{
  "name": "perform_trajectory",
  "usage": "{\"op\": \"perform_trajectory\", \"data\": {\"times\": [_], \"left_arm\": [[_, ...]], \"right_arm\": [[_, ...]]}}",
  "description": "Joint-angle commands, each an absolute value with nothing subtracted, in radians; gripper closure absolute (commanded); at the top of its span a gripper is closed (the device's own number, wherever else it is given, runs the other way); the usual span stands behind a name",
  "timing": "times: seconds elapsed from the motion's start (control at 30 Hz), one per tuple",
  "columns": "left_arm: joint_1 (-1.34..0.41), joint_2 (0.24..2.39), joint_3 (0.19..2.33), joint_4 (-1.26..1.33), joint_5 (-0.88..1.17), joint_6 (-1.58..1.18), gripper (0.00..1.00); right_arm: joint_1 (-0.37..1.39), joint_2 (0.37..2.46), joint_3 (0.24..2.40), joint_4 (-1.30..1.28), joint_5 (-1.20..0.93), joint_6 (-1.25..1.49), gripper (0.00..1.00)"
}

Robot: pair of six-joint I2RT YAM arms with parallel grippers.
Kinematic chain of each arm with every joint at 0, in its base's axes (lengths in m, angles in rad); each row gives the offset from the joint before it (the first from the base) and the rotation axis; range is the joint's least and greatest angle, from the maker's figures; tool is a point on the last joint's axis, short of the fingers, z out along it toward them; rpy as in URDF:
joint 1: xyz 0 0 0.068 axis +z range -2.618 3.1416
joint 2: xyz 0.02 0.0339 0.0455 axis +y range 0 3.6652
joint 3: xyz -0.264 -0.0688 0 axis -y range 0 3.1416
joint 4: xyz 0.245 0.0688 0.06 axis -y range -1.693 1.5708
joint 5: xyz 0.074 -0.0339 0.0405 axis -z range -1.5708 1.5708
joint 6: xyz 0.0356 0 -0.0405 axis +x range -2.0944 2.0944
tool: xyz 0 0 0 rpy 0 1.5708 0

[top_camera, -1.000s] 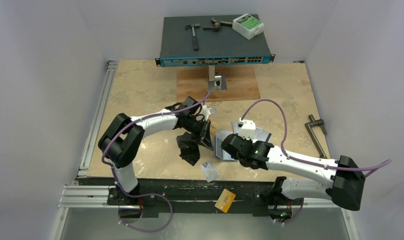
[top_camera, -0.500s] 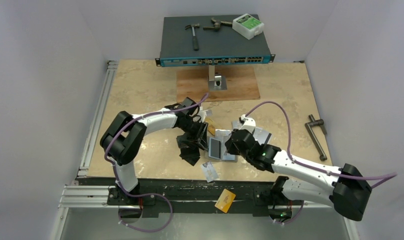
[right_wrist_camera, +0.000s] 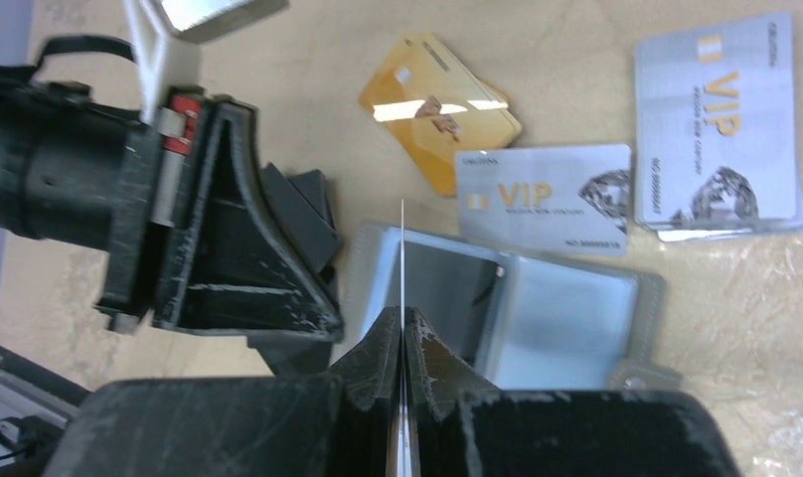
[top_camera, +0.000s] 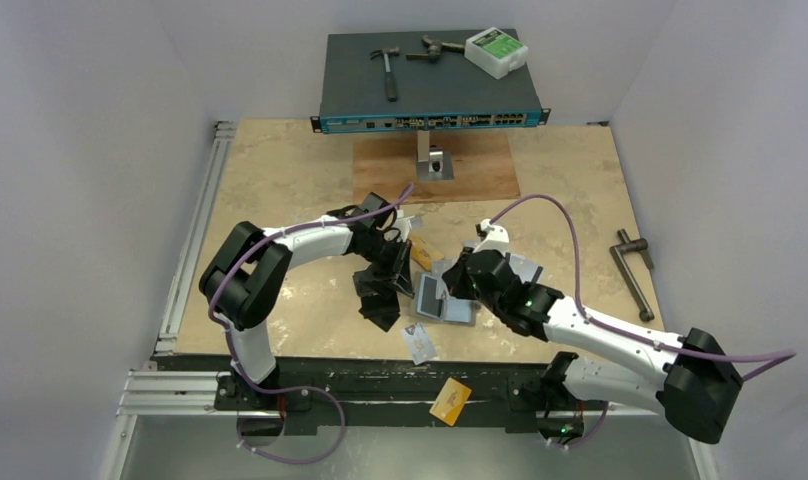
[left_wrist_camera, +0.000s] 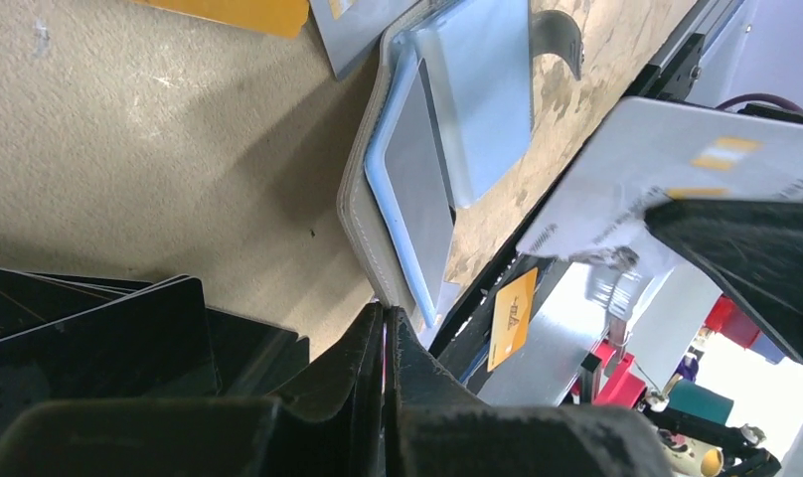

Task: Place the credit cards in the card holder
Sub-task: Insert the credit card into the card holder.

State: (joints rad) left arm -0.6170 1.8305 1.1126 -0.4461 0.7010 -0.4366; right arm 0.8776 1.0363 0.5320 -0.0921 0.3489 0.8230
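Observation:
The grey card holder [top_camera: 442, 300] lies open, its bluish inside up; it also shows in the left wrist view [left_wrist_camera: 417, 169] and the right wrist view [right_wrist_camera: 537, 308]. My left gripper [top_camera: 405, 272] [left_wrist_camera: 385, 323] is shut with its tips pinching the holder's near edge. My right gripper [top_camera: 452, 282] [right_wrist_camera: 402, 328] is shut on a silver credit card [right_wrist_camera: 402, 258], held on edge just above the holder's dark pocket. The same card shows flat in the left wrist view [left_wrist_camera: 656, 159]. Orange cards [right_wrist_camera: 442, 99] and silver VIP cards [right_wrist_camera: 547, 199] lie beside the holder.
A pile of black cards sits under the left wrist. A silver card [top_camera: 419, 342] lies at the table's front edge and an orange card [top_camera: 450, 400] on the rail. A network switch [top_camera: 430, 95] with tools stands at the back, a metal tool [top_camera: 632, 270] at right.
My right gripper has moved left and farther out with the card, to above the holder. The holder's flap, held up earlier, now lies open. The left arm has barely shifted.

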Motion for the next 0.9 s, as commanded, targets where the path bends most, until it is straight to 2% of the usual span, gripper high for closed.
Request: {"op": "perform_trajectory", "data": {"times": [0.0, 0.47, 0.6, 0.87], "left_arm": [[-0.611, 1.805, 1.090, -0.384, 0.740, -0.470, 1.00], [-0.609, 1.781, 1.064, -0.316, 0.817, -0.622, 1.00], [-0.609, 1.769, 1.058, -0.313, 0.821, -0.624, 1.00], [-0.605, 1.757, 1.058, -0.314, 0.810, -0.620, 1.00]], "right_arm": [[0.899, 1.092, 0.629, -0.063, 0.387, 0.797, 1.00], [1.076, 1.232, 0.767, -0.212, 0.598, 0.806, 1.00], [1.111, 1.184, 0.748, -0.250, 0.639, 0.785, 1.00], [1.149, 1.068, 0.746, -0.383, 0.448, 0.679, 1.00]]}}
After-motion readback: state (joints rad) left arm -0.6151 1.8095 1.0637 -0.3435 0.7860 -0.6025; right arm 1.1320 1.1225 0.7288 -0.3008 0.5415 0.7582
